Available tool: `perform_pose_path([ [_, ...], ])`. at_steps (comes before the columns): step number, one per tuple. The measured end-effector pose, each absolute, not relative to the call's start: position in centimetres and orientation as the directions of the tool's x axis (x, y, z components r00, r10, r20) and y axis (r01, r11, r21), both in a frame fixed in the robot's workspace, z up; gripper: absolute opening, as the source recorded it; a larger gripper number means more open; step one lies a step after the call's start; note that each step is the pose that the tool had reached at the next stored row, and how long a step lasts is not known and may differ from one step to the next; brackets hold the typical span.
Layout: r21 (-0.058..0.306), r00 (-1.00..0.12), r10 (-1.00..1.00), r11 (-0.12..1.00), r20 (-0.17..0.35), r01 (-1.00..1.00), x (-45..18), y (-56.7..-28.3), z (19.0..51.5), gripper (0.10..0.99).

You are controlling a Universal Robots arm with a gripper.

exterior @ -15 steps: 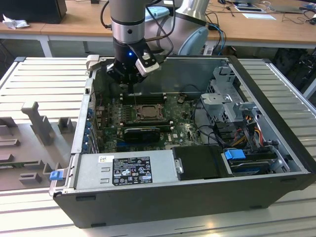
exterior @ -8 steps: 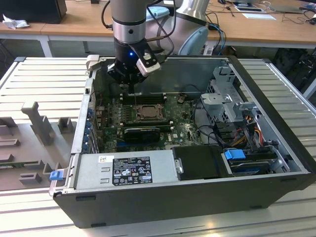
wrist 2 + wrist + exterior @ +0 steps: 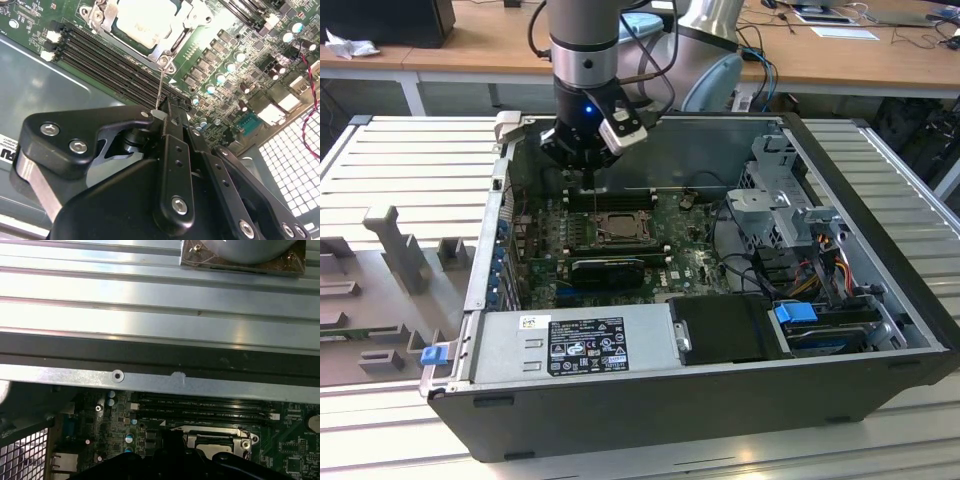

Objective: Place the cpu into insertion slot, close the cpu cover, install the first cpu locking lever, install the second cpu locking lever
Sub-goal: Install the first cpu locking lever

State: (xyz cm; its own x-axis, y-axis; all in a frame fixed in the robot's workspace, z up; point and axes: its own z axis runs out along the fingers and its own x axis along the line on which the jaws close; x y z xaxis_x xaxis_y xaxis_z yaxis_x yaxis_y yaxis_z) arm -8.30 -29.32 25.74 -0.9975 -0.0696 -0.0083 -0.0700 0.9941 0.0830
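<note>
The pale cpu (image 3: 142, 20) lies in the insertion slot (image 3: 620, 226) on the green board. The silvery cpu cover (image 3: 167, 47) lies flat around it as a frame. A thin wire locking lever (image 3: 160, 85) rises from the socket's corner up to my gripper (image 3: 161, 114), which is shut on the lever's upper end. In the exterior view my gripper (image 3: 593, 178) hangs just behind the socket, near the case's back wall. In the first wrist view the cpu (image 3: 216, 447) and the cover (image 3: 210, 430) show past the dark gripper body.
Long black memory slots (image 3: 110, 57) run beside the socket. A black expansion card (image 3: 610, 268) lies in front of it, then the power supply (image 3: 580, 345). The drive cage (image 3: 780, 200) and cables fill the exterior view's right. A grey moulded tray (image 3: 380, 290) sits outside the case.
</note>
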Motion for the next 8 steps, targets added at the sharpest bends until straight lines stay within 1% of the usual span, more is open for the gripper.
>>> perform_pose_path([
  [8, 0.083, -0.998, -0.070, 0.994, -0.008, -0.070, -7.76, -29.32, 25.74, 0.106],
])
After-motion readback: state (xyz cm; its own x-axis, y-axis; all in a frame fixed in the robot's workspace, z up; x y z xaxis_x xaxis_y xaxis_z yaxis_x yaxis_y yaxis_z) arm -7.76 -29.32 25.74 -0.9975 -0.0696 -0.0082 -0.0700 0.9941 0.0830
